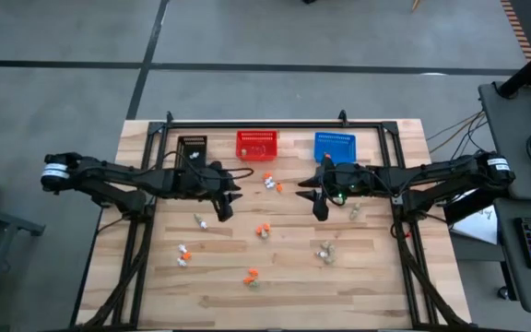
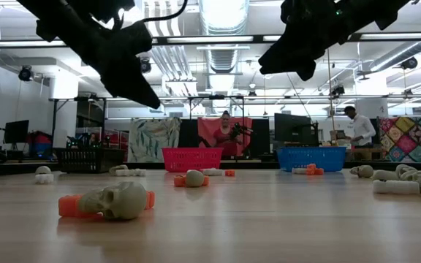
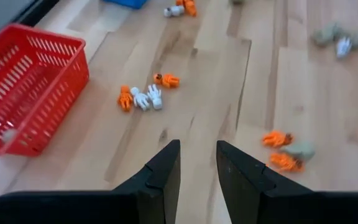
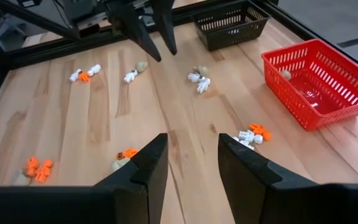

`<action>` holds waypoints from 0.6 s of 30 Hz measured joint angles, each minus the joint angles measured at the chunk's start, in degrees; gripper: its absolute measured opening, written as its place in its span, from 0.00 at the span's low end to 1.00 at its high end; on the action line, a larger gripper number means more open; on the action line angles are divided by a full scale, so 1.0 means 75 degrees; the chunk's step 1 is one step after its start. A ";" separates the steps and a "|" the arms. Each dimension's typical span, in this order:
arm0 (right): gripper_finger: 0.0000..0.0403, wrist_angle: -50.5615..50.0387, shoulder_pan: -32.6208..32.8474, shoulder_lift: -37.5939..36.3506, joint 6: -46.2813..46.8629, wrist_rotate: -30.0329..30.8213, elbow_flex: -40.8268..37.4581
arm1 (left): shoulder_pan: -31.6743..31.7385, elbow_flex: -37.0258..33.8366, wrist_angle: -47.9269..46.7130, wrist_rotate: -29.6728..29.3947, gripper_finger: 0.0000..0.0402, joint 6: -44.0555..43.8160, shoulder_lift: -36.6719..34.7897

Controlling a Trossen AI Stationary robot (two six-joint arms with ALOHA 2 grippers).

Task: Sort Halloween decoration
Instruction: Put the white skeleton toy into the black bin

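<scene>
The left gripper (image 1: pixel 226 205) hovers empty over the bench's middle, fingers slightly parted. Halloween trinkets (image 1: pixel 262 231) lie scattered across the bench's middle and front: light, rigid, easily nudged, best pinched across the body from above. The right gripper (image 1: pixel 321 205) hangs parted and empty before the blue basket (image 1: pixel 334 148).

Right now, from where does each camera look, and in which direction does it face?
High view: above the table, facing steeply down at a slant; shows both arms, left gripper and right gripper.
Low view: at table-top height, facing the red basket; both arms hang from above.
Left wrist view: on the left arm, facing the table past its open fingers.
Right wrist view: on the right arm, past its open fingers, facing the left gripper.
Shared: every view shows the red basket.
</scene>
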 joint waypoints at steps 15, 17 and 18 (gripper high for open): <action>0.32 0.0009 -0.0001 0.0000 0.0085 0.0201 -0.0003 | 0.0604 0.0000 -0.0633 0.1038 0.22 0.3885 0.0470; 0.32 0.0009 -0.0001 0.0000 0.0085 0.0204 -0.0003 | 0.0822 0.0000 -0.0675 0.1038 0.22 0.4035 0.0636; 0.32 0.0011 -0.0001 0.0000 0.0089 0.0204 -0.0003 | 0.0917 0.0000 -0.0670 0.1038 0.22 0.4115 0.0722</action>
